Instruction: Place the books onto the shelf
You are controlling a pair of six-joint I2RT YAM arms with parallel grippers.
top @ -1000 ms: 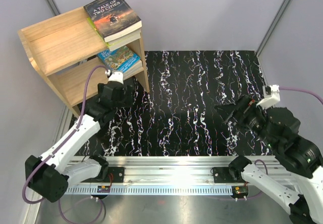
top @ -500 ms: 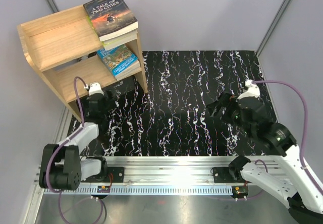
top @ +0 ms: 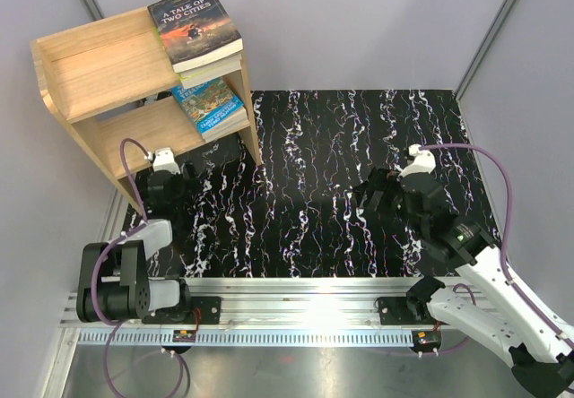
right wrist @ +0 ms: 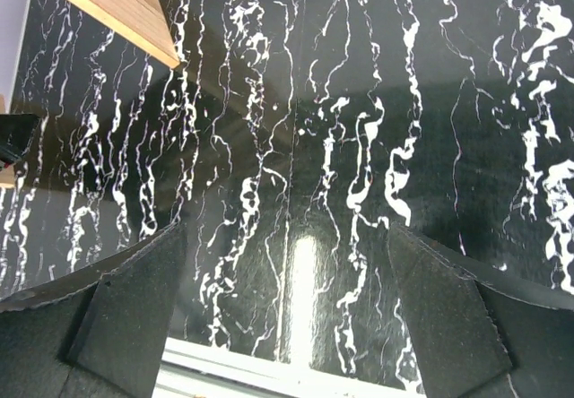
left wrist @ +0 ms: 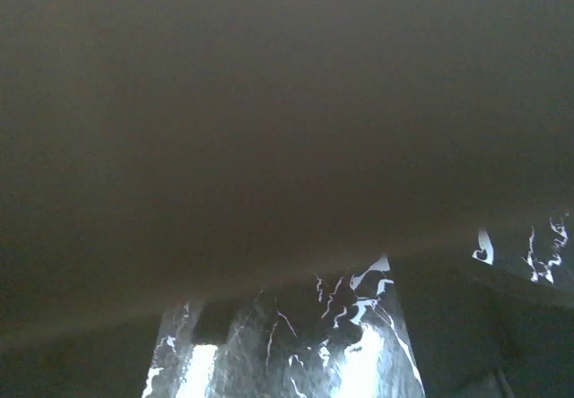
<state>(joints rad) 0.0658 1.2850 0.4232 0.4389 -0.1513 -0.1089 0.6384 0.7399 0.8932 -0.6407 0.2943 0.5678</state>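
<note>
The light wooden shelf (top: 108, 75) stands at the back left; its corner also shows in the right wrist view (right wrist: 117, 4). On the right end of its top tier lies the dark "A Tale of Two Cities" book (top: 195, 23), stacked on another book (top: 213, 72). A blue cartoon book (top: 211, 104) lies on the lower tier. My left gripper (top: 166, 187) hangs low in front of the shelf's lower tier, open, with only mat between its fingers (left wrist: 287, 353). My right gripper (top: 377, 196) hovers over the mat's middle right, open and empty (right wrist: 287, 326).
A black mat with white marbling (top: 341, 165) covers the table. An aluminium rail (top: 296, 313) with both arm bases runs along the near edge. Grey walls close in the back and sides. A dark brown blurred surface (left wrist: 269, 102) fills most of the left wrist view.
My left arm has moved down and slightly left in front of the shelf. My right arm has moved left and forward over the mat. Both grippers stayed open.
</note>
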